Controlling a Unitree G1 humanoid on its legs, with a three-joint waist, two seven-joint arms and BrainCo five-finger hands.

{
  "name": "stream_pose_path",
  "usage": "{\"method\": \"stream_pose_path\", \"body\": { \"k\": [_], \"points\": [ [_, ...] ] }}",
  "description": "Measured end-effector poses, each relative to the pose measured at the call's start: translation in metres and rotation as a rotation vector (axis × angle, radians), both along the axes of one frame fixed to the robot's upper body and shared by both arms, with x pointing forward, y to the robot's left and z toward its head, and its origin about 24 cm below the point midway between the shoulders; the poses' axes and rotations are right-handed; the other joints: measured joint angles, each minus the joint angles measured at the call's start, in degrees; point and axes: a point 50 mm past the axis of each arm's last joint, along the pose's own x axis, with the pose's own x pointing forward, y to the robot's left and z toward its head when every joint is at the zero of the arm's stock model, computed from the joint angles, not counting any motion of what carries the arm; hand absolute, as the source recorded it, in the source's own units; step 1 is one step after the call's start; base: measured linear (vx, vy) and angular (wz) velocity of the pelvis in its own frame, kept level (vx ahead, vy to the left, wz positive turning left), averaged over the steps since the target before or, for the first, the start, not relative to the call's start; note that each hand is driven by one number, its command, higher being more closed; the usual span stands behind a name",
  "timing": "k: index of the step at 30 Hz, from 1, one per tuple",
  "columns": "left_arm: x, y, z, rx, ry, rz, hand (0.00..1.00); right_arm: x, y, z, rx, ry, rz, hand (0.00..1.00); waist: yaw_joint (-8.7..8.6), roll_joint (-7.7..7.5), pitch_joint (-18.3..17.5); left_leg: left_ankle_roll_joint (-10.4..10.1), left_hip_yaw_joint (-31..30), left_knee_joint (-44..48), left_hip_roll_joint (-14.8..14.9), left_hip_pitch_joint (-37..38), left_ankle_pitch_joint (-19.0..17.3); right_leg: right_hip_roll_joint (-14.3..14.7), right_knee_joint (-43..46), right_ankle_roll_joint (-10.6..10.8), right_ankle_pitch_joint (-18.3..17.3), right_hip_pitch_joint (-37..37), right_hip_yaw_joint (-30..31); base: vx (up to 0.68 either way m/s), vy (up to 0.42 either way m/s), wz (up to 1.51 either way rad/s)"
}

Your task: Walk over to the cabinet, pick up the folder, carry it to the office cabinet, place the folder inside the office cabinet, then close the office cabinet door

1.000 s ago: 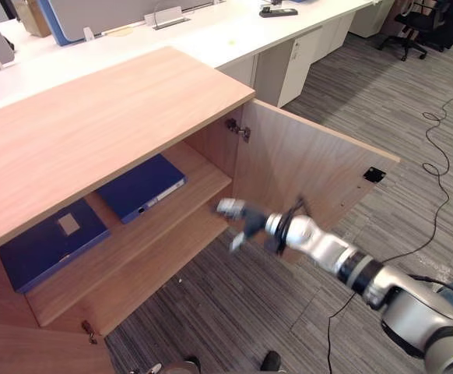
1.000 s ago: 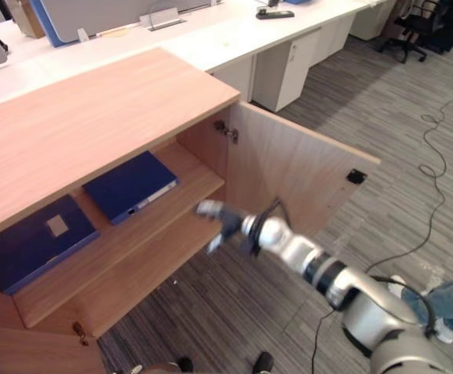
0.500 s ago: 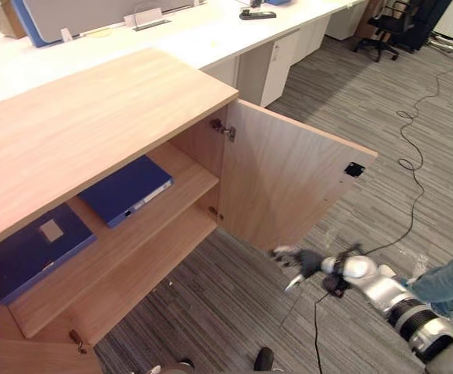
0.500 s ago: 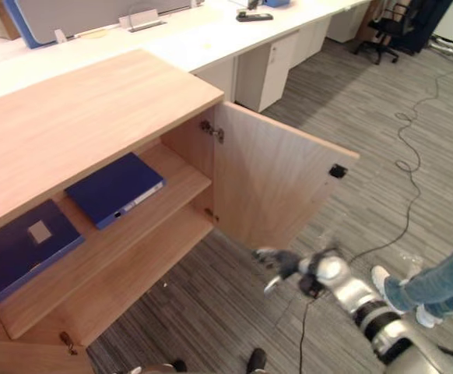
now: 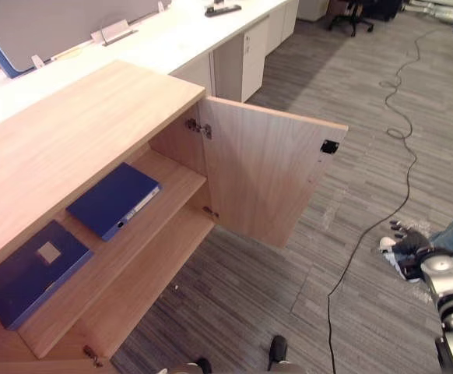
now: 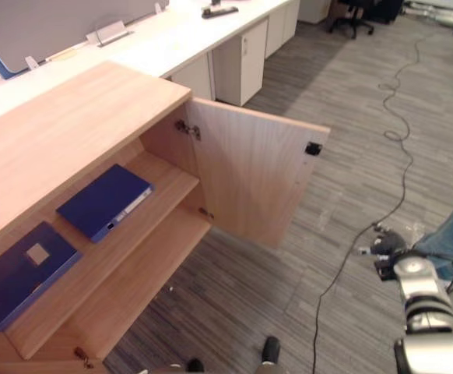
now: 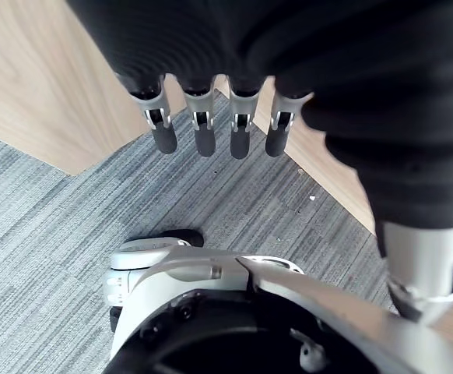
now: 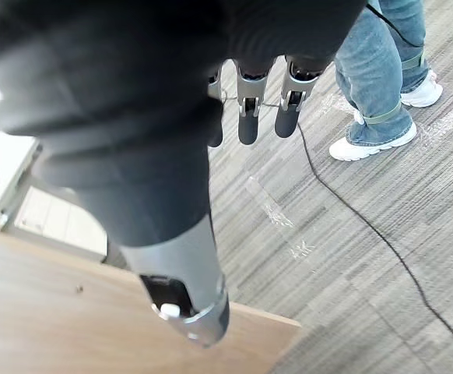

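A: What could go wrong from here?
B: The light wooden cabinet door is left wide open, and the right hand is held well apart from it, low over the grey striped carpet. It is near a person's jeans leg and white shoe, so that leg could be clipped on a swing toward the door. If the door is met on its inner face, it could be pushed wider instead of shut.
A: Folder?
B: A dark blue folder with a white spine strip and a dark blue folder with a pale square label are laid flat on the upper shelf. Which one is the task's cannot be told. Neither is held.
A: Hand pose?
B: The right arm is stretched out sideways, fingers straight, nothing gripped. The left hand is hung down by the cabinet's wood, fingers straight and empty.
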Motion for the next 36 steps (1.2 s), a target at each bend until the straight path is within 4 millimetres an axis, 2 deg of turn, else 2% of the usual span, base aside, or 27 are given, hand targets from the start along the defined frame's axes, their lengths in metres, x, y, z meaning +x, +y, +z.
{"method": "stream_pose_path", "body": {
  "k": [2, 3, 5, 6, 8, 9, 10, 11, 12, 15, 18, 21, 23, 27, 28, 30, 32, 33, 34, 35, 36],
  "points": [
    [0.005, -0.002, 0.001, -0.006, -0.021, 0.011, 0.0, 0.027, 0.007, 0.03, 0.009, -0.126, -0.029, 0.0, 0.23, 0.76, 1.06, -0.02, -0.29, 0.78, 0.21, -1.95, 0.01, 0.15, 0.02, -0.38, 0.35, -1.43, -0.09, -0.06, -0.006, 0.04],
    [0.006, -0.002, 0.001, -0.007, -0.03, 0.017, 0.0, 0.035, 0.01, 0.039, 0.016, -0.163, -0.035, 0.0, 0.25, 0.87, 1.75, -0.05, -0.42, 0.93, 0.25, -2.15, 0.03, 0.18, 0.02, -0.49, 0.46, -1.52, -0.18, -0.05, -0.001, 0.09],
    [0.012, -0.003, 0.003, -0.002, -0.058, 0.022, 0.0, 0.058, 0.02, 0.073, 0.079, -0.313, -0.057, 0.0, 1.08, 1.1, 2.69, -0.04, -1.16, 1.97, 0.31, -4.77, 0.04, 0.17, 0.04, -0.72, 0.81, -3.34, -0.67, -0.03, 0.01, 0.13],
    [0.014, -0.003, 0.003, 0.0, -0.066, 0.022, 0.0, 0.064, 0.024, 0.082, 0.091, -0.342, -0.057, 0.0, 1.32, 1.42, 3.12, -0.06, -1.39, 2.31, 0.29, -5.22, 0.06, 0.15, 0.05, -0.87, 1.1, -3.52, -0.78, 0.0, 0.024, 0.2],
    [0.022, -0.003, 0.006, 0.005, -0.099, 0.023, 0.0, 0.08, 0.034, 0.115, 0.133, -0.453, -0.048, 0.0, 1.99, 1.4, 5.7, -0.05, -3.15, 3.62, 0.23, -6.93, 0.06, -0.05, 0.07, -1.1, 1.47, -3.96, -2.07, 0.02, 0.027, 0.33],
    [0.023, -0.003, 0.006, 0.006, -0.106, 0.022, 0.0, 0.083, 0.036, 0.123, 0.143, -0.475, -0.047, 0.0, 2.32, 1.43, 5.98, -0.05, -3.49, 3.93, 0.17, -7.7, 0.06, -0.09, 0.07, -1.15, 1.62, -4.44, -2.21, 0.01, 0.059, 0.3],
    [0.028, -0.003, 0.008, 0.008, -0.128, 0.013, 0.0, 0.09, 0.04, 0.143, 0.167, -0.531, -0.047, 0.0, 3.17, 1.51, 6.84, -0.01, -3.82, 4.59, 0.11, -9.13, 0.08, -0.19, 0.08, -1.2, 2.03, -5.38, -2.2, 0.01, 0.067, 0.18],
    [0.031, -0.003, 0.009, 0.009, -0.138, 0.009, 0.0, 0.093, 0.043, 0.153, 0.182, -0.561, -0.047, 0.0, 3.33, 1.59, 7.51, 0.0, -4.07, 5.1, 0.13, -9.71, 0.08, -0.28, 0.08, -1.21, 2.05, -5.58, -2.24, 0.02, 0.083, 0.21],
    [0.036, -0.004, 0.01, 0.01, -0.155, -0.002, 0.0, 0.098, 0.048, 0.173, 0.21, -0.621, -0.049, 0.0, 3.8, 1.72, 8.6, 0.08, -4.82, 5.86, 0.06, -10.86, 0.02, -0.39, 0.09, -1.2, 2.15, -6.05, -2.56, 0.01, 0.068, 0.26],
    [0.041, -0.004, 0.012, 0.005, -0.181, 0.004, 0.0, 0.094, 0.038, 0.209, 0.271, -0.747, -0.136, 0.0, 4.63, 1.87, 10.59, 0.14, -6.18, 7.03, 0.01, -13.76, -0.02, -0.38, 0.1, -0.97, 3.1, -7.74, -3.03, 0.02, 0.08, 0.2],
    [0.041, -0.003, 0.013, 0.008, -0.181, -0.001, 0.0, 0.095, 0.041, 0.217, 0.282, -0.772, -0.127, 0.0, 4.58, 1.87, 10.88, 0.43, -6.1, 7.88, 0.12, -14.91, -0.39, -0.4, 0.1, -0.98, 3.12, -8.64, -2.65, 0.02, 0.085, -0.03],
    [0.045, -0.002, 0.013, 0.012, -0.188, -0.004, 0.0, 0.099, 0.053, 0.226, 0.196, -0.764, -0.061, 0.0, 4.25, 2.03, 11.88, 0.58, -5.67, 9.45, 0.49, -15.7, -1.08, -0.07, 0.11, -1.25, 3.44, -9.11, -1.74, -0.01, 0.093, -0.19],
    [0.045, 0.0, 0.013, 0.017, -0.183, -0.001, 0.0, 0.102, 0.068, 0.234, 0.051, -0.74, 0.053, 0.0, 3.36, 2.14, 12.24, 0.41, -5.31, 11.59, 1.41, -16.6, -2.5, 0.67, 0.09, -1.28, 3.45, -9.25, -0.68, -0.04, 0.084, -0.23],
    [0.042, 0.003, 0.011, 0.024, -0.169, 0.017, 0.0, 0.095, 0.088, 0.229, -0.203, -0.639, 0.285, 0.0, 2.38, 2.14, 12.24, -0.28, -4.31, 12.59, 3.02, -16.39, -3.53, 2.28, 0.04, -1.49, 3.24, -9.23, 1.2, -0.03, 0.038, -0.27],
    [0.042, 0.004, 0.011, 0.027, -0.165, 0.02, 0.0, 0.093, 0.1, 0.225, -0.26, -0.595, 0.39, 0.0, 1.51, 2.14, 12.24, -0.65, -4.08, 12.56, 3.64, -16.19, -3.46, 2.87, 0.04, -1.68, 3.1, -9.23, 1.31, 0.0, -0.031, -0.23],
    [0.043, 0.006, 0.011, 0.036, -0.165, 0.004, 0.0, 0.089, 0.12, 0.21, -0.331, -0.486, 0.571, 0.0, 1.08, 2.04, 12.12, -1.26, -3.44, 12.14, 4.62, -15.38, -3.38, 3.99, 0.03, -2.0, 2.87, -9.09, 1.98, 0.01, -0.058, -0.26],
    [0.046, 0.01, 0.012, 0.053, -0.166, -0.005, 0.0, 0.077, 0.166, 0.185, -0.4, -0.355, 0.886, 0.0, 0.42, 1.82, 11.38, -2.38, -3.24, 10.53, 5.61, -14.06, -2.67, 5.37, 0.02, -2.57, 2.46, -8.82, 2.42, 0.02, -0.076, -0.17],
    [0.046, 0.011, 0.012, 0.058, -0.164, -0.007, 0.0, 0.072, 0.178, 0.177, -0.405, -0.327, 0.963, 0.0, 0.4, 1.7, 10.85, -2.77, -3.24, 9.88, 5.9, -13.73, -2.37, 5.75, 0.02, -2.72, 2.35, -8.8, 2.43, 0.04, -0.082, -0.06],
    [0.047, 0.015, 0.012, 0.068, -0.161, -0.005, 0.0, 0.061, 0.2, 0.158, -0.403, -0.262, 1.125, 0.0, 0.48, 1.28, 9.56, -3.27, -3.3, 8.38, 6.38, -12.86, -1.57, 6.2, 0.02, -3.05, 2.11, -8.62, 2.45, 0.05, -0.057, 0.0],
    [0.048, 0.016, 0.013, 0.074, -0.161, -0.005, 0.0, 0.055, 0.212, 0.149, -0.392, -0.237, 1.192, 0.0, 0.56, 0.96, 9.15, -3.58, -3.35, 7.38, 6.52, -12.05, -1.07, 6.42, 0.01, -3.38, 1.88, -8.23, 2.44, 0.07, -0.064, 0.04],
    [0.05, 0.019, 0.014, 0.083, -0.164, -0.004, 0.0, 0.044, 0.233, 0.132, -0.367, -0.192, 1.329, 0.0, 0.96, 0.49, 8.04, -4.06, -3.43, 5.62, 7.02, -10.7, -0.17, 7.04, 0.0, -3.53, 1.76, -7.63, 2.46, 0.07, -0.048, 0.09]
  ]
}}
